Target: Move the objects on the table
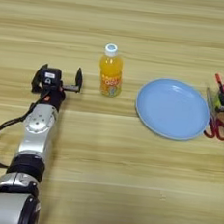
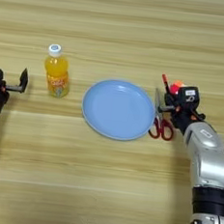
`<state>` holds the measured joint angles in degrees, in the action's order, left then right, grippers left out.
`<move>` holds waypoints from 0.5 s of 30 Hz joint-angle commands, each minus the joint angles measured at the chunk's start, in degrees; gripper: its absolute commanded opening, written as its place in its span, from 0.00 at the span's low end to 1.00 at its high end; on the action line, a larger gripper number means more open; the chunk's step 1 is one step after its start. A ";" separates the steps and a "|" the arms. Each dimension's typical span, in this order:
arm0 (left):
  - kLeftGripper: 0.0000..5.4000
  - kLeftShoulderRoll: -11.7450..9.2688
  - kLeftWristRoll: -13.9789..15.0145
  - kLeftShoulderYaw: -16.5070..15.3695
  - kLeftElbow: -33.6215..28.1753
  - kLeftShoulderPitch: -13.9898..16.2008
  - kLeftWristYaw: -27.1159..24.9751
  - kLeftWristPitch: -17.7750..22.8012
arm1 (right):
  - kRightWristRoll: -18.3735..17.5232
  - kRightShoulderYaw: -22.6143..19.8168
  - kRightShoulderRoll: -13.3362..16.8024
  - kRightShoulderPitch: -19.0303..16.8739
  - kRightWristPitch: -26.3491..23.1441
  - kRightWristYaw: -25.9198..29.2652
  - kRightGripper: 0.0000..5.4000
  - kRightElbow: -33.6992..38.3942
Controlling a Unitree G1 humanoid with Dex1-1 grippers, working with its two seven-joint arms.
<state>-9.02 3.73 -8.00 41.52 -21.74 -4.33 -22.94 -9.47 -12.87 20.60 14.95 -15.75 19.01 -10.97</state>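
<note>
2 arms are on my screens, 1 at each side of the wooden counter (image 1: 108,172). My left pincer (image 1: 59,78) sits just left of the orange-drink bottle (image 1: 110,71), its black fingers (image 1: 79,77) spread wide with empty space between them; it is near the bottle but not touching it. The bottle stands upright with its white cap on, left of a blue plate (image 2: 118,108) that lies flat near the middle of the counter with nothing on it.

My right pincer (image 2: 169,101) is at the plate's right side, over a small cluster of things. I can make out red-handled scissors (image 2: 160,123) lying just beside the plate's rim, blades pointing away from me, and a slim pen with a red cap (image 2: 164,81) angled behind them. Something multicoloured, red and orange, shows next to the pincer head, probably the puzzle cube (image 2: 176,85), but it is mostly hidden. This pincer's fingers are closed, but I cannot tell whether they touch anything.
</note>
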 commanded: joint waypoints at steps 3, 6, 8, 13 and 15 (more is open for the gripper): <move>1.00 0.03 -0.58 0.30 -0.25 -0.20 0.21 0.32 | -1.17 -4.33 2.95 1.71 0.75 -2.08 0.08 -0.02; 1.00 0.02 -0.59 0.31 -0.24 -0.20 0.23 0.32 | -1.42 -5.64 3.96 2.09 1.03 -2.32 0.08 -1.39; 1.00 0.01 -0.58 0.30 -0.25 -0.22 0.21 0.34 | -1.21 -6.17 4.61 2.46 1.40 -2.71 0.08 -3.07; 1.00 0.02 -0.60 0.31 -0.22 -0.21 0.23 0.30 | -0.59 -6.49 5.79 3.35 3.12 -3.31 0.08 -8.56; 1.00 0.05 -0.61 0.33 -0.33 -0.16 0.27 0.33 | 0.25 -5.86 6.25 3.43 4.03 -3.53 0.08 -10.70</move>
<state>-9.02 3.72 -7.97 41.52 -21.74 -4.31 -22.94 -10.27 -19.00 25.40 17.48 -12.80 15.60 -19.39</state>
